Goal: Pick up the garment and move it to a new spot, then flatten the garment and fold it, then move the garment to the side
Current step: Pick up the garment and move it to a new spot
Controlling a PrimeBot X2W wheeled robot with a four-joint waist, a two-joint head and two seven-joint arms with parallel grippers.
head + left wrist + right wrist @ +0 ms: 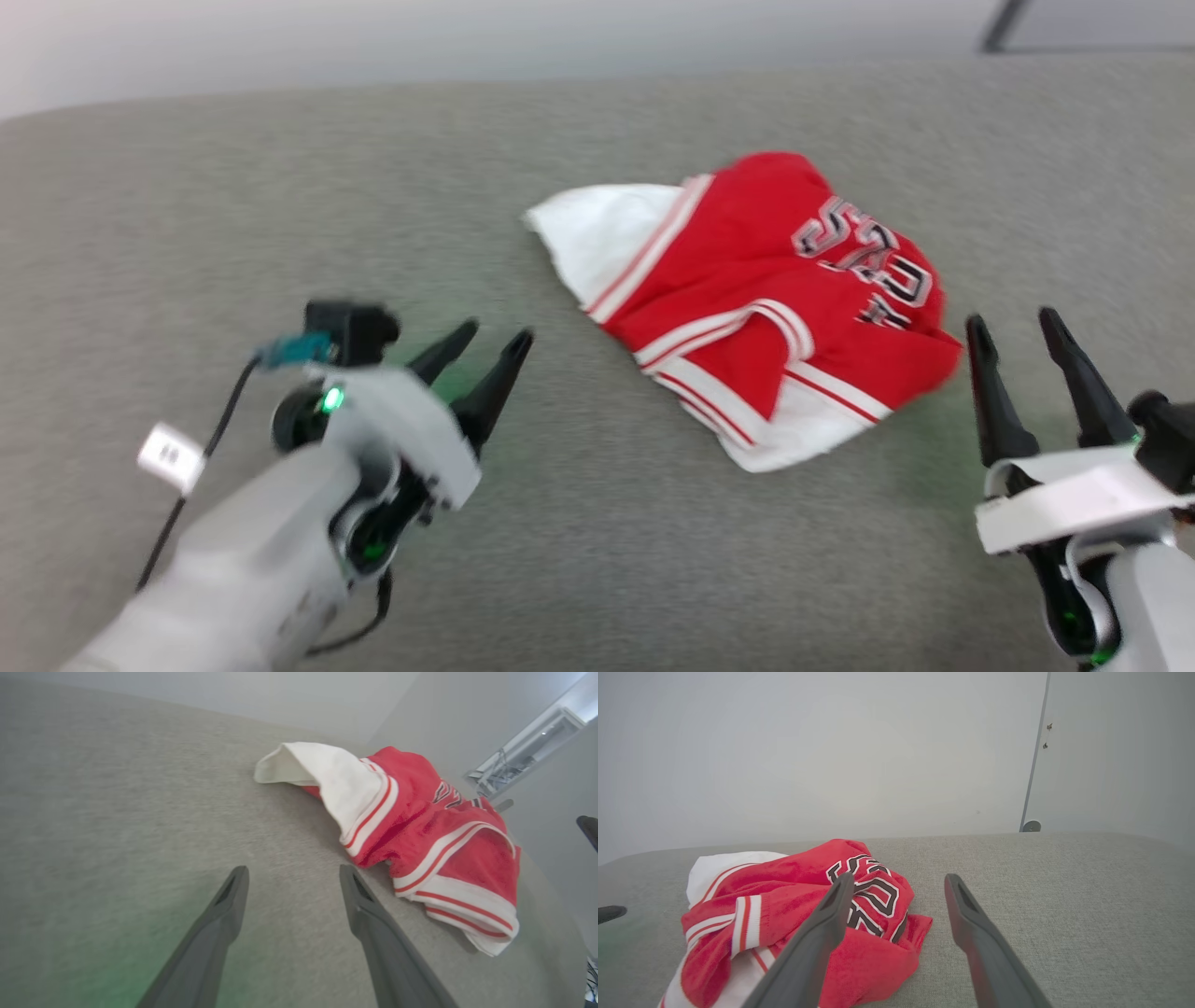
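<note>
Flanking crumpled garment [747, 299], left gripper [495, 333], right gripper [1013, 319] gape empty; lettering [873, 896] plainest in right wrist view.

Lettering: garment [738, 261] carries black block letters [868, 266], white-outlined, on the red chest. The cloth is crumpled, the letters lie sideways and fold over each other, and the head view is blurred. No whole word legible. Right wrist view shows rounded shapes, perhaps O or D; cannot tell.

White tag [170, 455] on the cable [217, 431]: dark mark, too small to read.
</note>
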